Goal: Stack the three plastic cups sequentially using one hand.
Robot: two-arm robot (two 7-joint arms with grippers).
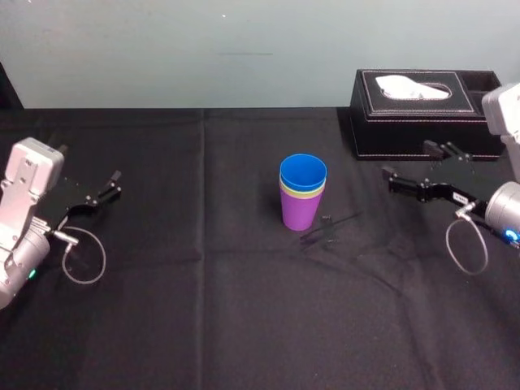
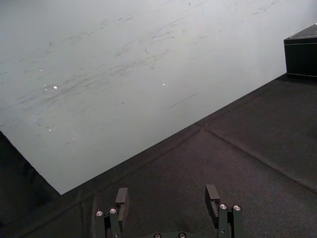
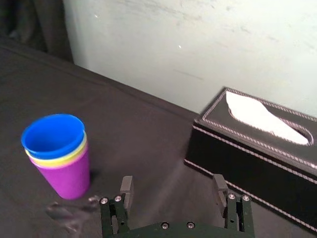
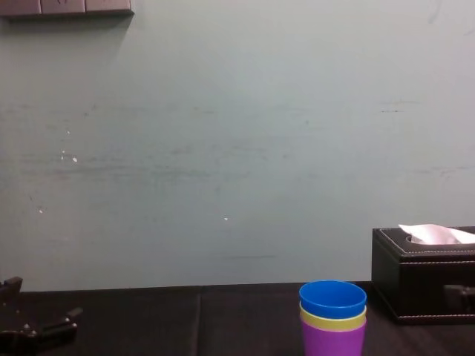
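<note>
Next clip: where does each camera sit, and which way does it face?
Head: high up, looking down on the table; left gripper and right gripper, both open, flank the cup stack.
Chest: low, facing the wall across the table; left gripper at lower left.
Left wrist: behind the left gripper, facing table and wall.
Right wrist: behind the right gripper, facing cup stack and tissue box.
Shared: head, chest and right wrist show the cup stack.

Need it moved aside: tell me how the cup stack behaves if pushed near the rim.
The cup stack is tall on a narrow purple base, so it probably tips rather than slides. Plain plastic, likely light. Left gripper and right gripper hang open, apart.
</note>
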